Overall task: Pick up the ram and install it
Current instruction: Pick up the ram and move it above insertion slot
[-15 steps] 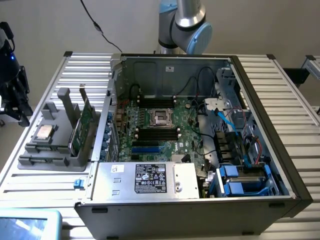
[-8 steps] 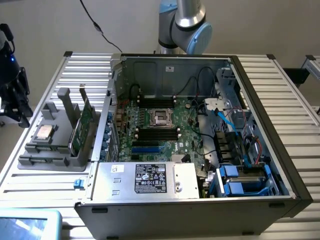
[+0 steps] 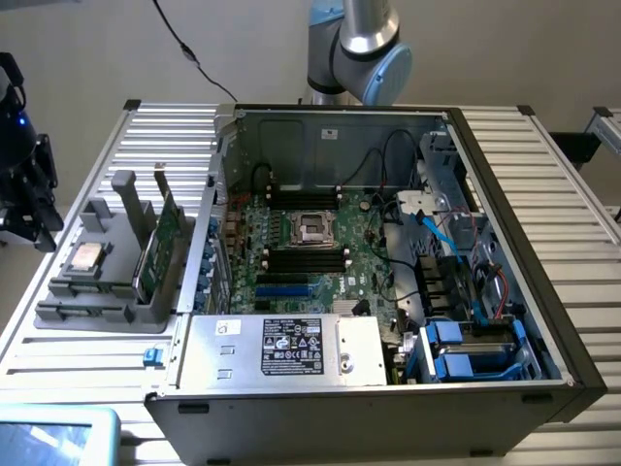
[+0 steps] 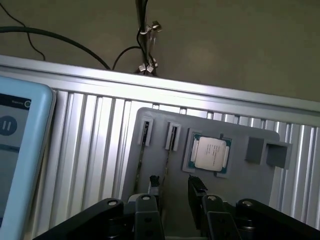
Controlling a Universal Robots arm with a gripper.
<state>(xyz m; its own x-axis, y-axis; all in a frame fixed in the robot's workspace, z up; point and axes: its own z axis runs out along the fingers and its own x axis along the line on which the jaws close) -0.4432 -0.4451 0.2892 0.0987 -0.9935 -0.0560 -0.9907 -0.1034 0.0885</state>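
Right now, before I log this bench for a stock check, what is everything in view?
table: one, silver, under everything
case: one, dark, open, on the table
motherboard: one, green, inside the case
power supply: one, silver, inside the case
holder: one, grey, on the table beside the case
processor: one, silver, flat in the holder
ram: at least one, green, on edge in the holder
tablet: one, light blue, on the table
arm: one, silver and blue, behind the case
gripper: one, black, open, above the holder
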